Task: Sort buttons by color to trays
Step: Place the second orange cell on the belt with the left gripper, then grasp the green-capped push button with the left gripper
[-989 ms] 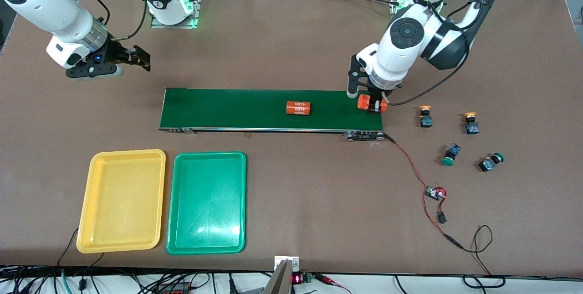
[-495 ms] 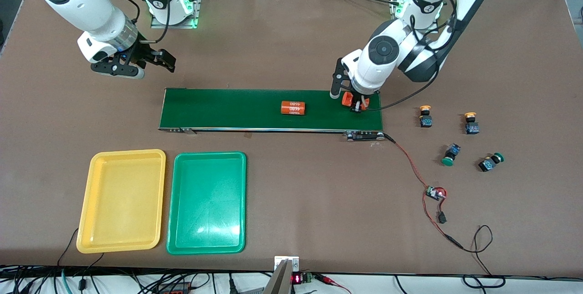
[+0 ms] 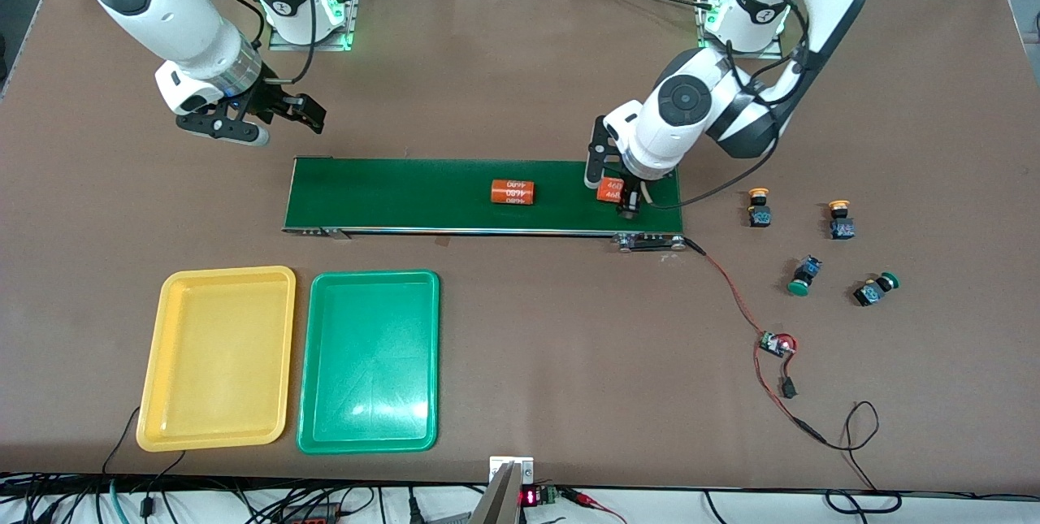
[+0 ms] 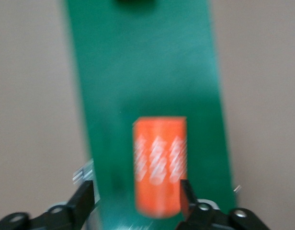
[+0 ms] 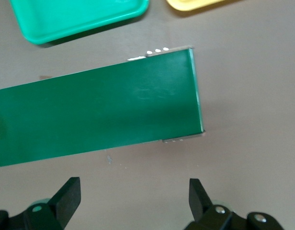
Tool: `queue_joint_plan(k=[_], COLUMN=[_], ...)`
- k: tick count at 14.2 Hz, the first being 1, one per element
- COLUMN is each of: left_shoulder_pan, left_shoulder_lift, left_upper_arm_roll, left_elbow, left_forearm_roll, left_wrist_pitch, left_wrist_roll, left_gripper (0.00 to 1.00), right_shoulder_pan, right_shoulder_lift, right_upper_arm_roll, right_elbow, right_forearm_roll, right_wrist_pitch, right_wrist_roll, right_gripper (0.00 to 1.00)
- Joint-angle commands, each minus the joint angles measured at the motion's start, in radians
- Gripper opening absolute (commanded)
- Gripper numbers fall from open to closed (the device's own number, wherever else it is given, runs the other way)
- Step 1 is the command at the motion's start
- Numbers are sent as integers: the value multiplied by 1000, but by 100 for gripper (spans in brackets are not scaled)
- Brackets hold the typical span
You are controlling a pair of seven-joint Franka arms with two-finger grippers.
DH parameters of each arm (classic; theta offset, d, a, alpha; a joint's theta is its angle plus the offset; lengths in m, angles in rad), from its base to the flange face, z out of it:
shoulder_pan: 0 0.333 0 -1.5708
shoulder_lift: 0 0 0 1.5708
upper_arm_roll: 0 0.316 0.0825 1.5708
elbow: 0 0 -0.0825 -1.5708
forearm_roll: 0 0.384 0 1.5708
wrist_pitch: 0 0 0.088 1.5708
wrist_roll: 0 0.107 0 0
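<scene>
Two yellow-capped buttons (image 3: 759,207) (image 3: 840,219) and two green-capped buttons (image 3: 803,276) (image 3: 876,288) sit on the table off the left arm's end of the conveyor belt (image 3: 406,195). The yellow tray (image 3: 218,357) and the green tray (image 3: 370,361) lie side by side, nearer to the front camera than the belt. My left gripper (image 3: 613,191) is open low over the belt, with an orange cylinder (image 3: 607,193) lying between its fingers; in the left wrist view the cylinder (image 4: 159,163) lies against one finger (image 4: 188,194). My right gripper (image 3: 284,114) is open and empty over bare table.
A second orange cylinder (image 3: 512,192) lies mid-belt. A red-black wire runs from the belt's end to a small circuit board (image 3: 776,343). The right wrist view shows the belt's end (image 5: 90,110), the green tray (image 5: 75,19) and the yellow tray's corner (image 5: 195,4).
My left gripper carried its orange cylinder inward along the belt, lowered and opened. The mid-belt cylinder drifted toward the right arm's end. My right arm moved closer to the belt's end.
</scene>
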Motion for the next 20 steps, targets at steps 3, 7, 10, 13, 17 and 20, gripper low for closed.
queue_joint_plan(k=[3, 7, 10, 13, 17, 20], left_shoulder_pan=[17, 74, 107, 159, 172, 176], left_shoulder_lift=[-78, -52, 6, 80, 192, 220], left_upper_arm_roll=[189, 298, 375, 399, 429, 429], left_elbow=[10, 25, 100, 133, 177, 179], left_forearm_roll=[3, -12, -29, -163, -257, -247], left_wrist_pitch=[-16, -13, -12, -13, -12, -12], left_wrist_roll=[4, -155, -265, -312, -292, -294], left_gripper=[100, 100, 100, 100, 100, 100], right_shoulder_pan=[16, 19, 23, 22, 25, 31], right_shoulder_lift=[21, 26, 32, 30, 26, 23], right_upper_arm_roll=[-6, -6, -6, -6, -5, -3], right_elbow=[19, 19, 21, 22, 22, 27], right_forearm_roll=[-5, -10, -26, -26, -26, -26], right_wrist_pitch=[16, 20, 40, 34, 29, 13], right_wrist_roll=[-100, -136, -155, -155, -153, -150], right_gripper=[100, 100, 100, 100, 100, 100])
